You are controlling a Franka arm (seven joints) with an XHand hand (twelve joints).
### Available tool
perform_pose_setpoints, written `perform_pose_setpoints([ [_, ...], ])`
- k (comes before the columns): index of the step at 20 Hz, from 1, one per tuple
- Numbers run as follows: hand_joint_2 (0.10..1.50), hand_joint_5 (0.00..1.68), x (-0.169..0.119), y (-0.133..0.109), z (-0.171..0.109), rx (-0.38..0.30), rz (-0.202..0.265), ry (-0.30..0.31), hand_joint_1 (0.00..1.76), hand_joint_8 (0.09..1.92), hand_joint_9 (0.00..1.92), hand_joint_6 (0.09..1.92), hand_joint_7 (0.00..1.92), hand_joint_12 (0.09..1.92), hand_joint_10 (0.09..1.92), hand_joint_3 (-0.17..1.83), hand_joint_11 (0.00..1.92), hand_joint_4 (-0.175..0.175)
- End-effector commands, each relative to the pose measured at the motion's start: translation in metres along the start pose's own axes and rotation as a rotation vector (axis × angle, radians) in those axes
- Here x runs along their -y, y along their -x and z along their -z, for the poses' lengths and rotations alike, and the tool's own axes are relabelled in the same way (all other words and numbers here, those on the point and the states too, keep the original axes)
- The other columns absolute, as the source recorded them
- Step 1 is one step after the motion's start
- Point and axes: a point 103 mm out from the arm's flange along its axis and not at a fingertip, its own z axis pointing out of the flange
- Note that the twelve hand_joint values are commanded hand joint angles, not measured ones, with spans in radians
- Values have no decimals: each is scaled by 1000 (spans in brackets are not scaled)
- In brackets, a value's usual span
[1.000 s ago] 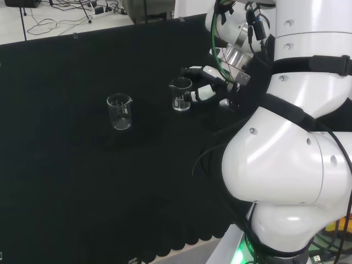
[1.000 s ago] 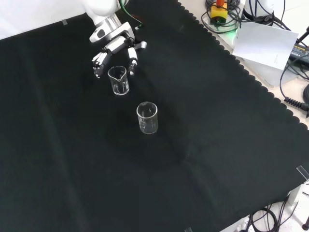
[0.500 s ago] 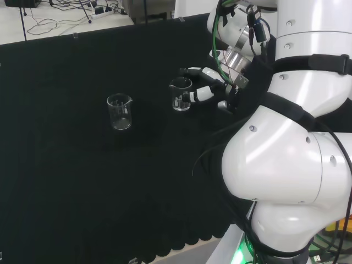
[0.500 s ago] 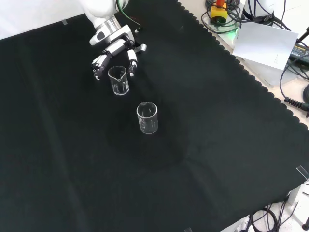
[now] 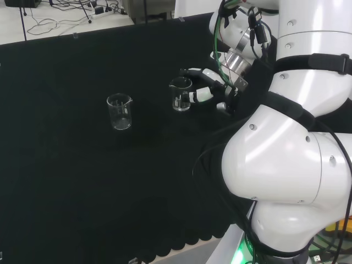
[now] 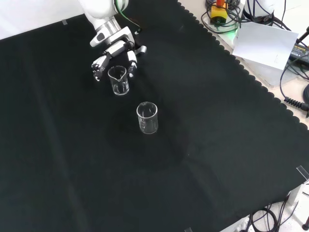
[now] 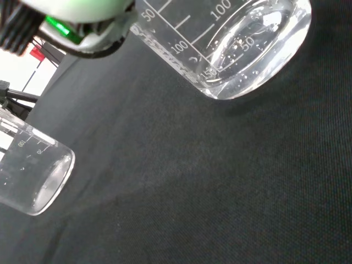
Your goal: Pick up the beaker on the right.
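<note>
In the wrist view we look closely at the beaker [image 7: 236, 49]: clear glass, round, with a thick base and white graduation lines and numerals up its wall. We see small bright specks or droplets near the bottom, though we cannot tell whether it holds any liquid. A blurred white part of the hand [image 7: 71, 14] sits beside its wall. The second beaker [image 7: 30, 170] shows in the same view, also clear and marked with a white scale, and apart from the first on the black cloth.

In the front view the second beaker [image 6: 147, 117] stands upright near the middle of the frame, and looks empty to us. Beyond it, in the upper left of the frame, stands the beaker [image 6: 118, 80], upright on the desk [image 6: 217, 145], with a small pouring lip at its rim. The hand [image 6: 115, 55] comes down from the top of the frame; its fingers [image 6: 132, 62] are relaxed and spread to either side of the beaker, close beside the glass but not clearly curled round it.

In the head view the beaker [image 5: 180, 94] is at upper centre, just left of the hand [image 5: 206, 91], whose fingers reach towards its wall. The second beaker [image 5: 120, 111] stands well to its left. The scales carry numbers we leave unread.
</note>
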Motion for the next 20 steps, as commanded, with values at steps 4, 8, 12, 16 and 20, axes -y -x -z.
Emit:
perform_pose_setpoints([
  [4,518,431,1,2,-3,4,2,3,819,672,350,87,254,1371,632,530,0,-29],
  [8,517,435,0,2,-3,3,3,3,821,672,351,87,256,1371,633,528,0,-29],
  [12,518,436,-2,1,-4,9,2,-1,822,671,351,87,256,1370,632,527,0,-29],
  [16,518,435,-6,-2,-5,14,4,-6,822,667,348,87,248,1367,630,525,0,-29],
  [20,518,430,-12,-8,-9,17,15,-6,821,665,346,87,245,1362,629,523,0,-29],
])
